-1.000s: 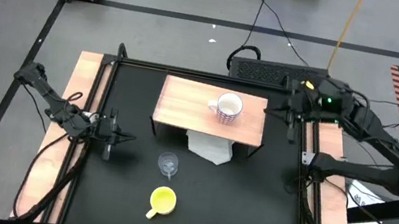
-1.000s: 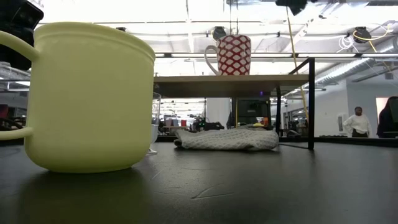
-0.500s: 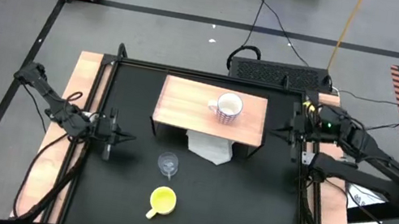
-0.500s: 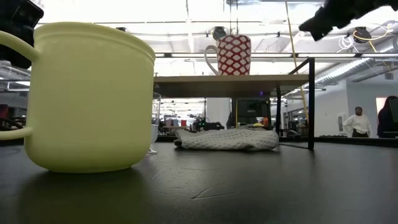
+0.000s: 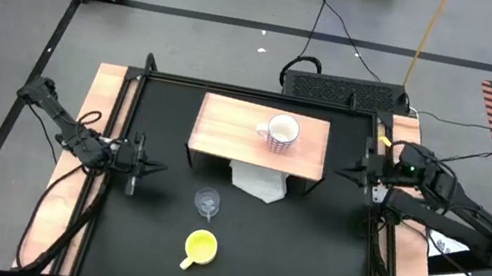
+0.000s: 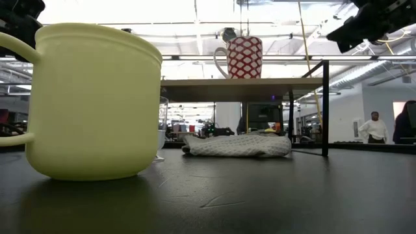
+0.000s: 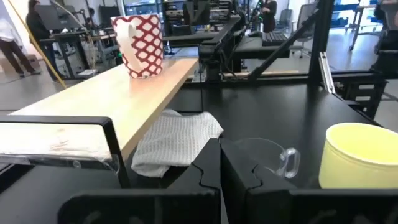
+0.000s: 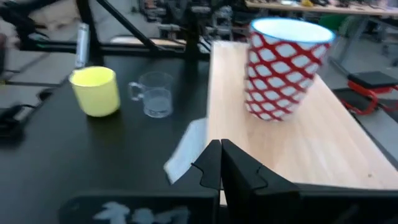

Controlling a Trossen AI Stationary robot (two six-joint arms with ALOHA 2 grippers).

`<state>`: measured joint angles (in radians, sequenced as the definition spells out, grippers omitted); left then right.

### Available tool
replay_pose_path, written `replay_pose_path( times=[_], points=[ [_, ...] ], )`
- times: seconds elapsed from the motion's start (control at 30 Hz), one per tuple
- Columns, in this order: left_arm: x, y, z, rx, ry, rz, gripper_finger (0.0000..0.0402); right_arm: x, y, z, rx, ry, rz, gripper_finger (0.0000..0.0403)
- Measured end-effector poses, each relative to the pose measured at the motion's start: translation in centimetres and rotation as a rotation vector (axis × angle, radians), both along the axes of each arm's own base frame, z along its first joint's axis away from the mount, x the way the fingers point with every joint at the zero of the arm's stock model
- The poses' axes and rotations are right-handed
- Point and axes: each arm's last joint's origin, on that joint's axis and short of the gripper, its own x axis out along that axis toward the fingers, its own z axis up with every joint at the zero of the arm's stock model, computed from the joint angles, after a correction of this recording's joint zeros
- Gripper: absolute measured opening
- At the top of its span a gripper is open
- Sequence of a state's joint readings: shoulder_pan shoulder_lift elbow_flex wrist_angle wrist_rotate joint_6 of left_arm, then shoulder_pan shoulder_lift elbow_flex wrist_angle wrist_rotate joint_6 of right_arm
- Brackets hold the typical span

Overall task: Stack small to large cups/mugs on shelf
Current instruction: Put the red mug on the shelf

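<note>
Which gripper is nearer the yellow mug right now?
Left. The left gripper sits at the table's left edge, just up-left of the yellow mug; the right gripper is far across, beside the shelf.

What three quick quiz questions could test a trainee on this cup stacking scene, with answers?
1. True or false: the white mug stands on the shelf.
2. Which lies nearer the shelf: A) the yellow mug, B) the glass cup?
3. Fill in: the cloth lies partly ____ the shelf.

Key: 1 true. 2 B. 3 under.
</note>
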<state>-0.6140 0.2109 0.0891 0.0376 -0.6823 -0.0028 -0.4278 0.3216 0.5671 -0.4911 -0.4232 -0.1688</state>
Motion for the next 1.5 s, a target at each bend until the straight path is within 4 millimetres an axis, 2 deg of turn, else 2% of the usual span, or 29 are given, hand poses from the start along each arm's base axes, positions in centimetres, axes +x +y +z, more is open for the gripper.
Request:
replay_pose_path(
  times=[0.23, 0.47, 0.77, 0.93, 1.07, 1.33, 1.5],
  points=[
    [0.4, 0.1, 1.2, 0.014, -0.103, -0.018, 0.0, -0.2, 0.1, 0.1, -0.007, -0.016, 0.006, 0.0],
    [0.9, 0.5, 1.4, 0.031, -0.089, -0.005, 0.0, -0.2, 0.1, 0.1, -0.008, -0.016, 0.007, 0.0],
    [2.7, 0.7, 5.7, 0.076, -0.061, -0.001, 0.0, -0.2, 0.1, 0.1, -0.008, -0.016, 0.007, 0.0],
    [4.2, 1.4, 9.5, 0.088, -0.1, 0.071, 0.0, -0.2, 0.1, 0.1, -0.008, -0.016, 0.007, 0.0],
    [5.6, 1.9, 11.6, 0.116, -0.111, 0.016, 0.0, -0.2, 0.1, 0.1, -0.008, -0.016, 0.007, 0.0],
    [8.4, 3.7, 12.4, 0.114, -0.101, -0.009, 0.0, -0.2, 0.1, 0.1, -0.008, -0.016, 0.007, 0.0],
    [10.1, 5.8, 13.2, 0.069, -0.1, 0.015, 0.0, -0.2, 0.1, 0.1, -0.008, -0.016, 0.007, 0.0]
  ],
)
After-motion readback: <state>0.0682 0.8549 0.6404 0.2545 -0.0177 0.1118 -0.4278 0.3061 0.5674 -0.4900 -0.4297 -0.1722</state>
